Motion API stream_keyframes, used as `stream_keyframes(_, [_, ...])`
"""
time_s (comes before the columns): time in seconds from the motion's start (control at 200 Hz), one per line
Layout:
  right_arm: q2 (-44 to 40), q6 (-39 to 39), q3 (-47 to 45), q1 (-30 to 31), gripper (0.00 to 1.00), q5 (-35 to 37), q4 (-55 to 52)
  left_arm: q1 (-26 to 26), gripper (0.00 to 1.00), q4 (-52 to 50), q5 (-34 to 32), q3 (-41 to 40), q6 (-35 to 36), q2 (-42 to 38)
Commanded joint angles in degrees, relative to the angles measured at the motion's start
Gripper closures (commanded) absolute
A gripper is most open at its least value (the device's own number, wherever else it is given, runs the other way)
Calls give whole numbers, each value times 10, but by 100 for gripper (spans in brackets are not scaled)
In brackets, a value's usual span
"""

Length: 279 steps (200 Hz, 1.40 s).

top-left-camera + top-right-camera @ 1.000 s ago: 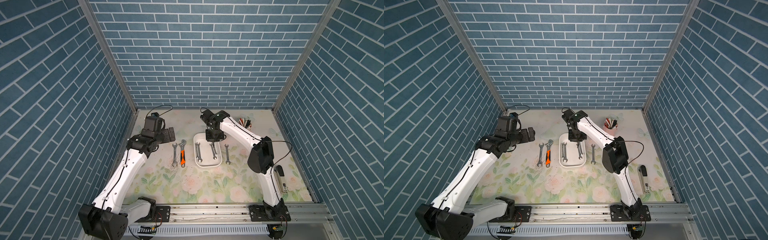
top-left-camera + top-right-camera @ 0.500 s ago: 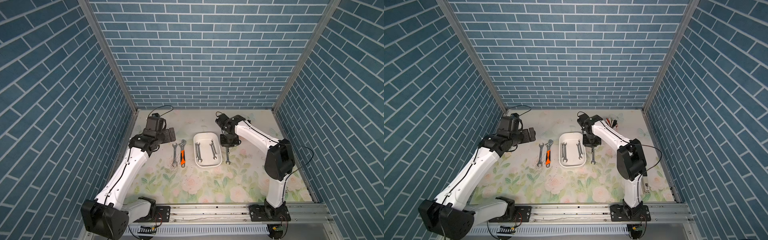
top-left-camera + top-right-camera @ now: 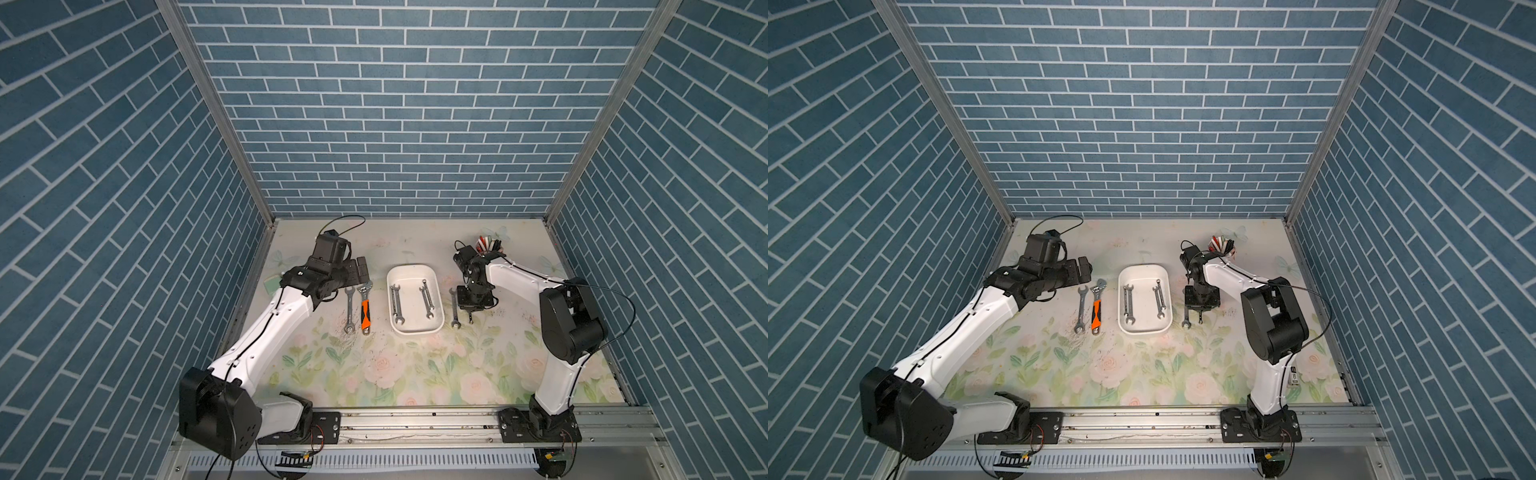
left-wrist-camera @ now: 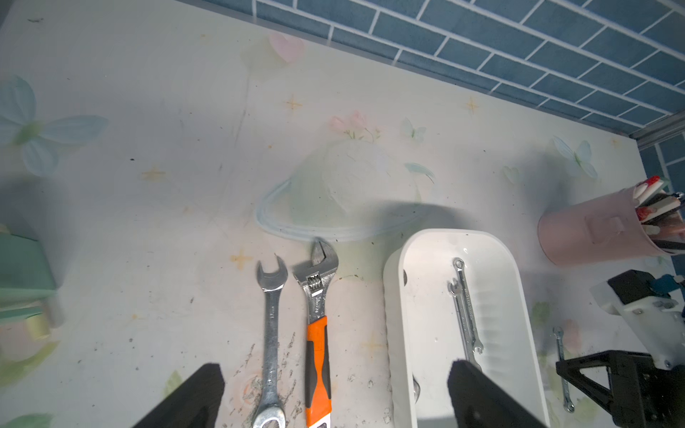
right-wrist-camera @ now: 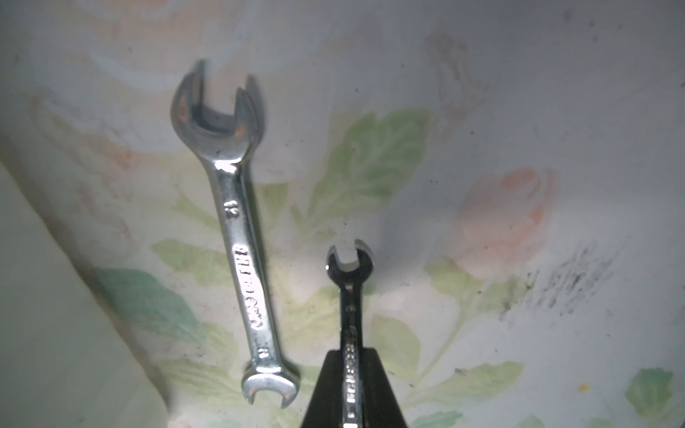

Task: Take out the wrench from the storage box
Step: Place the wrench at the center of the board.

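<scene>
My right end effector (image 5: 350,359) is clamped on the small wrench's (image 5: 349,307) shank, outside the storage box (image 3: 412,278), above the desk (image 5: 519,111) beside a bigger wrench (image 5: 237,229). I judge it light, stiff, slick steel that may pivot. My left end effector (image 4: 333,370) gapes wide.

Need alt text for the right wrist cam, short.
Closed black fingers pinch a small wrench, its open end jutting out over the floral mat. A larger silver wrench lies beside it on the mat, with the white storage box edge nearby.
</scene>
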Motion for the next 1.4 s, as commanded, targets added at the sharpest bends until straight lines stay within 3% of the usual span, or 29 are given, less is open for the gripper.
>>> stream_keyframes(0.0, [10, -36, -5, -7, 98, -14, 35, -24, 0, 3, -28, 28, -21, 17])
stream_keyframes(0.14, [23, -46, -13, -12, 98, -23, 52, -81, 0, -24, -115, 65, -27, 43])
stream_keyframes(0.33, [35, -48, -13, -17, 96, -21, 58, -116, 0, -31, -129, 86, -34, 72])
stream_keyframes(0.6, [9, -41, -7, -18, 66, -13, 33, -131, 0, -32, -125, 97, -41, 65])
stream_keyframes(0.695, [-14, -33, 6, -18, 61, -4, 9, -134, 0, -34, -123, 101, -43, 58])
stream_keyframes(1.01, [-90, -8, 40, -14, 58, -43, -28, -153, 0, -20, -105, 96, -65, 37])
stream_keyframes(1.39, [-142, 31, 49, 38, 57, -32, -42, -200, 3, -12, -109, 122, -84, 112])
